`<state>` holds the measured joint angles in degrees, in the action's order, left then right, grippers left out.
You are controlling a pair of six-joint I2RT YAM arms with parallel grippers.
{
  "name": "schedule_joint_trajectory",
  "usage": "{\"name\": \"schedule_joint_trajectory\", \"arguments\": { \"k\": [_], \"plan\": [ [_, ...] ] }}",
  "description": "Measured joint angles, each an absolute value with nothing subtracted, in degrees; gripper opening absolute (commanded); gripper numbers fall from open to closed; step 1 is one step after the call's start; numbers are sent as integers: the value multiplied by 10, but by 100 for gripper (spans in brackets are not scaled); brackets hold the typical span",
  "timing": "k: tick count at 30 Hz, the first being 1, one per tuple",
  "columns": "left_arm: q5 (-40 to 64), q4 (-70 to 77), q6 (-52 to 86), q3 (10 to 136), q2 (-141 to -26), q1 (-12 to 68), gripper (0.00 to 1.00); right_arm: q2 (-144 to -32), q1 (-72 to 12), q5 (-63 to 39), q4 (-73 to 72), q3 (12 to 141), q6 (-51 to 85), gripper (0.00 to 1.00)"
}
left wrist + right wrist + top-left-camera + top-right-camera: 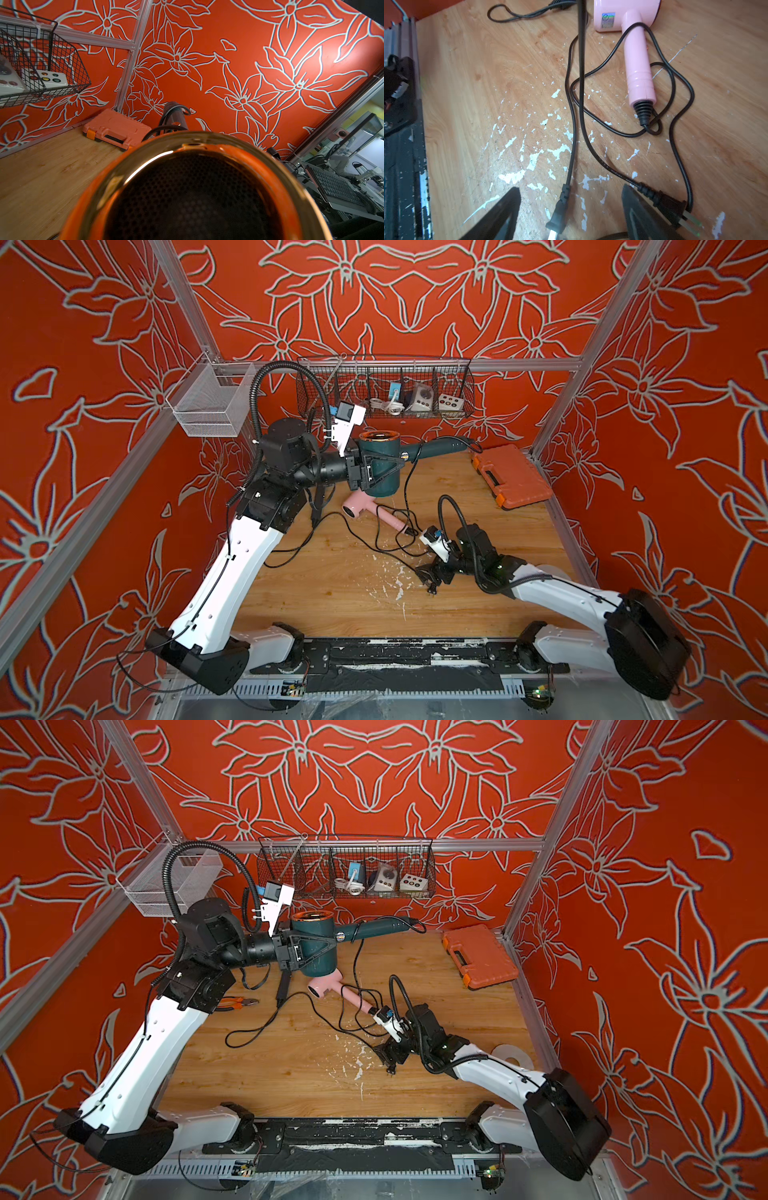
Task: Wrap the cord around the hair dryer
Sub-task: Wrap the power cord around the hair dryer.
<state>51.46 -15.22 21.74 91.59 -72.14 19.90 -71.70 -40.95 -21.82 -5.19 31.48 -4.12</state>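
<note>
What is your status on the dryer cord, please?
Left gripper shut on green dryer, held aloft. Right gripper open, low, plug between jaws, second plug beside. Cord hangs loose. Pink dryer and its loops in the way.

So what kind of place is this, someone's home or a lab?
Probably a robot test cell in a lab: a left arm and right arm mounted at a wooden table, an aluminium frame hung with a red flowered backdrop, and a keyboard beyond it.
</note>
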Motion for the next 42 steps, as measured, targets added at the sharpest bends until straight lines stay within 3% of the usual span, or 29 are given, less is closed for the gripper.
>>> {"name": "schedule_joint_trajectory", "arguments": {
  "k": [13, 16, 21, 23, 28, 33, 38, 42],
  "plan": [
    [515, -150, 220, 916, -725, 199, 0, -898, -424, -191, -116, 396, -84, 61],
    [515, -147, 220, 916, -725, 199, 0, -928, -427, -185, -134, 407, -85, 48],
    [515, -144, 221, 916, -725, 199, 0, -948, -429, -179, -153, 408, -87, 9],
    [515, -144, 221, 916, -725, 199, 0, -946, -429, -178, -159, 407, -84, 0],
    [510, -139, 221, 914, -725, 195, 0, -890, -429, -172, -161, 377, -78, 0],
    [497, -124, 224, 900, -725, 179, 0, -766, -434, -160, -103, 351, -68, 0],
    [484, -123, 218, 888, -736, 165, 0, -626, -455, -143, 38, 375, -70, 0],
    [477, -130, 197, 865, -750, 164, 0, -570, -471, -123, 172, 469, -72, 0]
  ]
}}
